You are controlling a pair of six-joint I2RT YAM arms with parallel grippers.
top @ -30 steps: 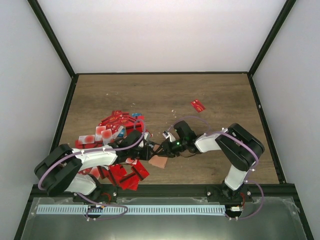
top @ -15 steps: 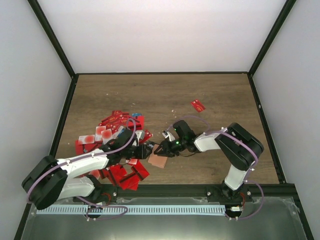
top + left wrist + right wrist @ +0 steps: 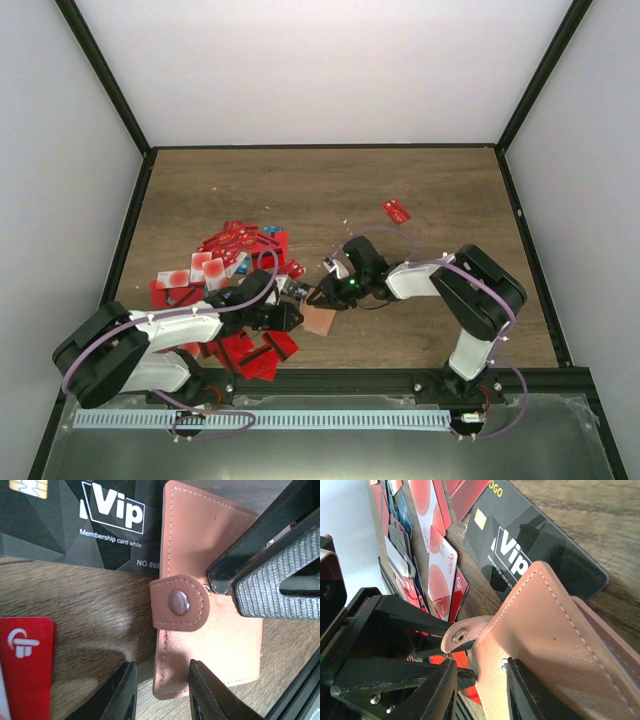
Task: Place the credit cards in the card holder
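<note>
From above we see the card holder (image 3: 319,321) just beside the red cards (image 3: 236,246); at the left wrist the left gripper (image 3: 162,666) stands parted over its corner, grasping nothing; at the right wrist the right gripper (image 3: 481,663) is parted around its edge

- Black card (image 3: 75,525), lying on the surface: large white "Vip".
- Under it, in small white print: "Membership card while".
- Lower edge of the same card: "NO.888", the rest hidden.
- Its far corner, seen from the right wrist: "OGO", cut off.
- Red card (image 3: 25,655): white logo sign, no readable words.
</note>
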